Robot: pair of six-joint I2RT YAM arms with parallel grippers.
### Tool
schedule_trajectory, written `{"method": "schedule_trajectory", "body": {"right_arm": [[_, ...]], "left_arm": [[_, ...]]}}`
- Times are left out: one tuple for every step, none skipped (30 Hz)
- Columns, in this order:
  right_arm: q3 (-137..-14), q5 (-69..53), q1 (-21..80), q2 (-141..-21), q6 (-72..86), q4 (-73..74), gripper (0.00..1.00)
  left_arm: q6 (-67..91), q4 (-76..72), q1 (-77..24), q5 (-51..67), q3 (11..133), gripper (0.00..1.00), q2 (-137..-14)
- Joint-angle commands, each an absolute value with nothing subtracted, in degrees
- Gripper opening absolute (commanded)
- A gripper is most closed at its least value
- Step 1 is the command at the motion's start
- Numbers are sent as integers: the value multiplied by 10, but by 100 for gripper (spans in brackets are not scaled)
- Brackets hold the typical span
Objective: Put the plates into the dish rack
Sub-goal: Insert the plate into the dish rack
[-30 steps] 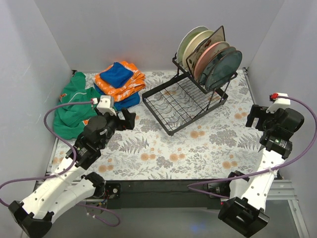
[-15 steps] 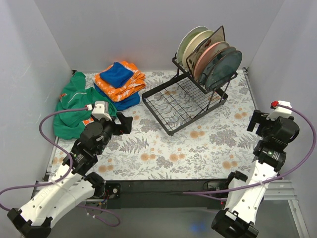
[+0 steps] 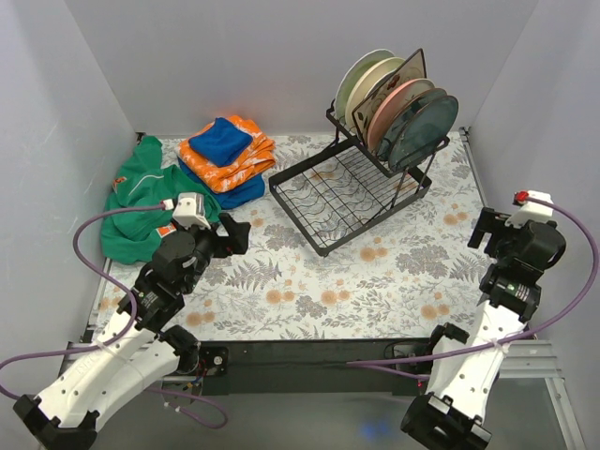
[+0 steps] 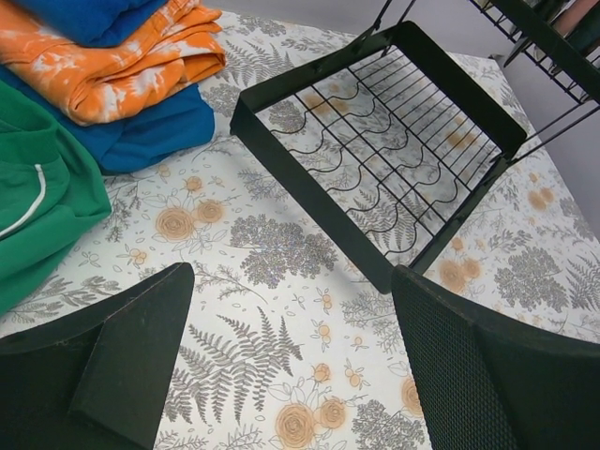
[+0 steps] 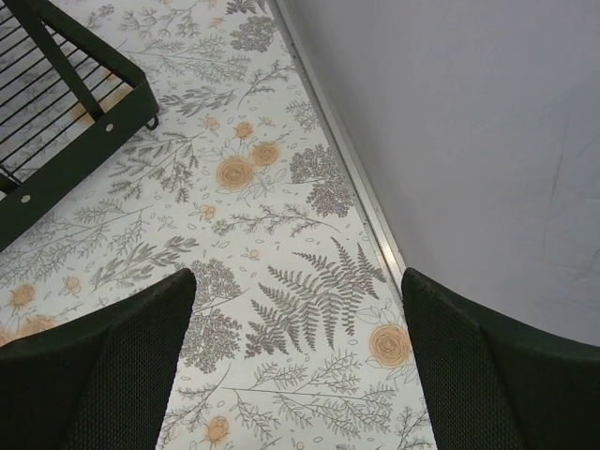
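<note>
The plates (image 3: pixel 398 103) stand on edge in the raised upper section of the dish rack (image 3: pixel 352 192), at the far right of the table (image 3: pixel 375 281). They are packed close in a row that runs from far-left to near-right. Their faces turn toward the near right and tilt back a little. A dark teal plate is at the near end, with a pink-and-cream one behind it and pale cream and greenish ones farther back. The corner of a square plate sticks up above the round rims.

The rack sits at an angle to the table edges. Its long axis runs on the diagonal from near-left to far-right, with the low slotted tray at the near-left end and the raised tier at the far-right end. The left wrist view shows the tray (image 4: pixel 375 159) holding nothing, with the floral table cover visible through its wires.

To the left of the rack lies a folded stack of orange and blue cloths (image 3: pixel 227 155), and farther left a crumpled green garment (image 3: pixel 141 197).

The left gripper (image 3: pixel 234 232) hangs over the table near the green garment, aimed toward the tray's near-left end. Its fingers are spread wide with nothing between them. The right gripper (image 3: pixel 487 230) is near the right wall, well apart from the rack, and its fingers are likewise parted and hold nothing. Its wrist view shows only a corner of the rack (image 5: pixel 66 141).
</note>
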State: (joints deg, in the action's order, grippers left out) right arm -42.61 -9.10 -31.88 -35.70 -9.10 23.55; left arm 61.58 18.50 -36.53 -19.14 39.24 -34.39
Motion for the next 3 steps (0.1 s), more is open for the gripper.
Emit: {"method": "schedule_trajectory", "body": {"right_arm": [[-425,-90,-322,-357,-88,211,95],[-425,-94,-322,-357,-91,211,95],[-426,-99,-321,-358,-97,211,98]], "left_arm": [[628,194,-363,-206,390,85,-334],[631,195,-363,-205,389,85,-334],[633,196,-363,-206,388,85,-334]]}}
